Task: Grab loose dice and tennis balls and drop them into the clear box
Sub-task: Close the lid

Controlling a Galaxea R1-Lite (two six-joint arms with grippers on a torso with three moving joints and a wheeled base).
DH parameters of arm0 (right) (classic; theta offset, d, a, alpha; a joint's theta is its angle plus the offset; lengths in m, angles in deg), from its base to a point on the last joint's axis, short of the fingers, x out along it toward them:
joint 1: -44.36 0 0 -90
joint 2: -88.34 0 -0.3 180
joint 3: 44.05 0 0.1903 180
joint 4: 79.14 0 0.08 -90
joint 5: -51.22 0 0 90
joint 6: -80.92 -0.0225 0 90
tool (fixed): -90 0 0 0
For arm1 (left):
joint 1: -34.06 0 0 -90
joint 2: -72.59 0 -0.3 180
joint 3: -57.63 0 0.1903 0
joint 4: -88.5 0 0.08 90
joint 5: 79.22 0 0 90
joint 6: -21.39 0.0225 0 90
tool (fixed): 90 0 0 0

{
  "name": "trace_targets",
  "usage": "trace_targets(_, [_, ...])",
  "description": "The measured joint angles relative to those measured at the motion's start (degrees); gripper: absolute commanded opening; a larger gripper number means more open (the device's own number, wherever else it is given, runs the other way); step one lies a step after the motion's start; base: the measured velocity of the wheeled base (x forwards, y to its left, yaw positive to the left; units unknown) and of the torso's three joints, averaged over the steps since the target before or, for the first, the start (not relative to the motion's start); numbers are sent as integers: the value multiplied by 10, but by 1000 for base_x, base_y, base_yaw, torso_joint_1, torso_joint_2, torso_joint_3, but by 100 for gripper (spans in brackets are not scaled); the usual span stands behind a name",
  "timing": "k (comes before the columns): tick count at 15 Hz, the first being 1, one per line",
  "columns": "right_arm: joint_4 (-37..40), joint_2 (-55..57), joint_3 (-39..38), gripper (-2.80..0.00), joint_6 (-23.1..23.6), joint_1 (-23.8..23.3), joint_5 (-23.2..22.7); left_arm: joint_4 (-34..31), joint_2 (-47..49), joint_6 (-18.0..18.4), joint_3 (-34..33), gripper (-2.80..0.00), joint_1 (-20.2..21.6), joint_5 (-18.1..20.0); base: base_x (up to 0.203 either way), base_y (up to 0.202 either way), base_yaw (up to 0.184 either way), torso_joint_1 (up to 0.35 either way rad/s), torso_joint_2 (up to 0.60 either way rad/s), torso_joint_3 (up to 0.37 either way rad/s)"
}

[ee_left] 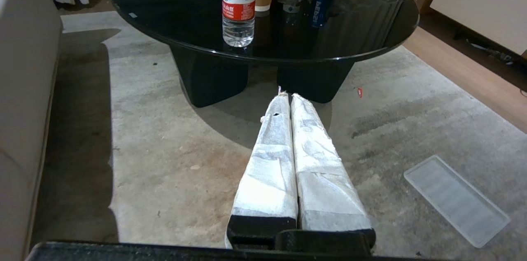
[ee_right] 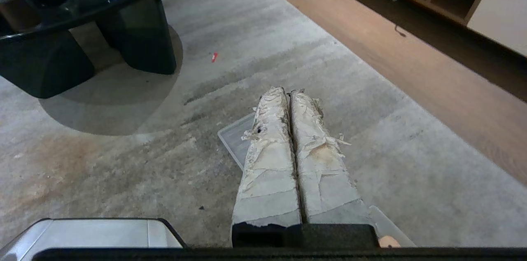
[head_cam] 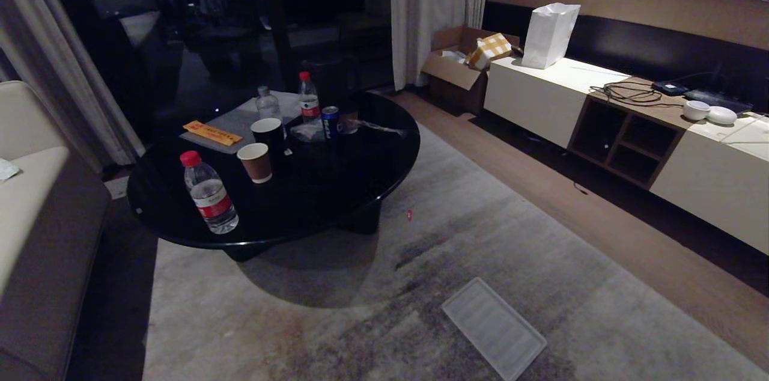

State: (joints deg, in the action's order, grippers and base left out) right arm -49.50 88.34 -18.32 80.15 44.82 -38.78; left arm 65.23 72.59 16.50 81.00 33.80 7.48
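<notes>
Both the left gripper (ee_left: 288, 96) and the right gripper (ee_right: 289, 90) hang above the grey rug (head_cam: 372, 309) with fingers pressed together, holding nothing. A flat ribbed clear lid (head_cam: 494, 327) lies on the rug near the round black table (head_cam: 336, 188); dice, tennis balls and the clear box cannot be seen

A glossy black round table (head_cam: 336, 188) is set on a mottled grey carpet (head_cam: 480, 237), where a clear ribbed lid (head_cam: 494, 328) is laid. Red caps and red labels are borne by the water bottles (head_cam: 208, 192), a brown paper cup (head_cam: 255, 162) is rimmed in white, and both grippers' fingers (ee_left: 271, 158) are wrapped in white tape.
</notes>
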Motion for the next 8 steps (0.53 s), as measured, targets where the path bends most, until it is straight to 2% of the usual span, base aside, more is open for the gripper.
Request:
trace_targets(4, [0, 0, 0, -280, 0, 0, 0, 0, 0, -2, 0, -280, 0, 0, 0, 0, 0, 1, 1, -8])
trace_targets(8, [0, 0, 0, -280, -1, 0, 0, 0, 0, -3, 0, -280, 0, 0, 0, 0, 0, 5, 0, -169])
